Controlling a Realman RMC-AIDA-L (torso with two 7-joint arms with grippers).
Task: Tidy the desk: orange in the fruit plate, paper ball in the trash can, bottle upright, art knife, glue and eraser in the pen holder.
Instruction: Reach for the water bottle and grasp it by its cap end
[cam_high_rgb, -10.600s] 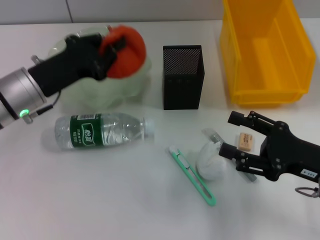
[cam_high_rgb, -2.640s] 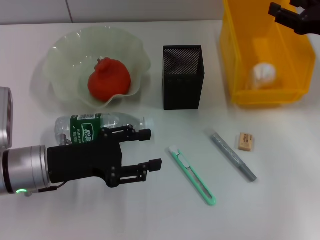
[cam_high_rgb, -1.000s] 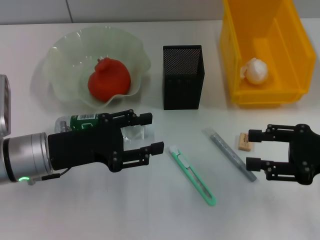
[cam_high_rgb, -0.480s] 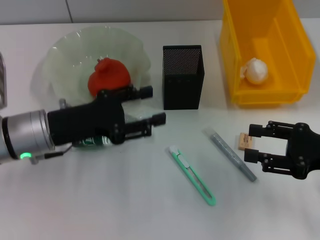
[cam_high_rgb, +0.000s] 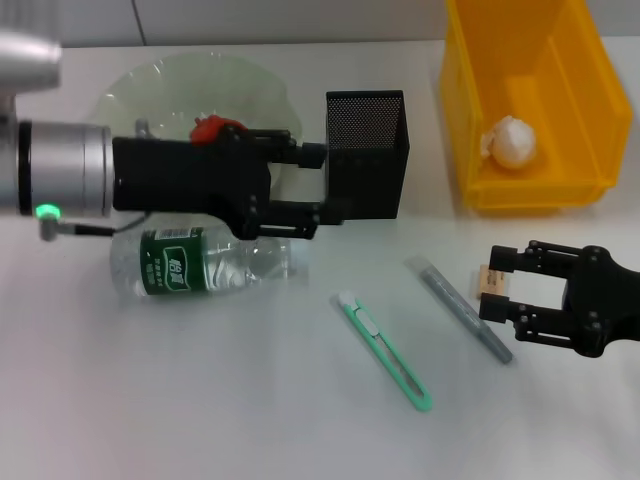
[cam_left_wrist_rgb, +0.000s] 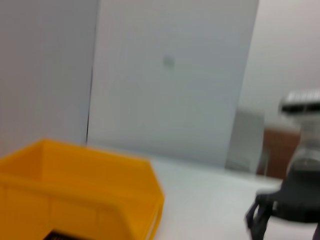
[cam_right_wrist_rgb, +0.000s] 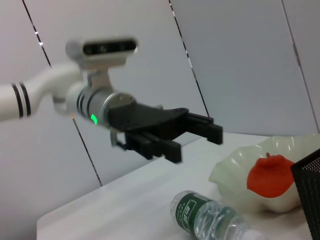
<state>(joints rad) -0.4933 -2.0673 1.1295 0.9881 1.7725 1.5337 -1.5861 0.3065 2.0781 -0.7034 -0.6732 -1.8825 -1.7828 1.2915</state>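
Left pincer (cam_high_rgb: 318, 183) risen above bottle (cam_high_rgb: 205, 262)

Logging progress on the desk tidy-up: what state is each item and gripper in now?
Red-orange fruit: in pale-green scalloped bowl.
Clear plastic bottle: lying on its side.
White paper ball: inside yellow bin.
Mint-green knife, grey glue stick, tan eraser: on the desk.
Left gripper: open, raised above bottle.
Right gripper: open, raised above eraser.

The left gripper (cam_high_rgb: 318, 184) hangs raised just beside the pen holder (cam_high_rgb: 366, 152), arm reaching level from the left, fingers parted. The right gripper (cam_high_rgb: 495, 284) hovers above the desk, well right of the holder, fingers spread, with nothing between them.
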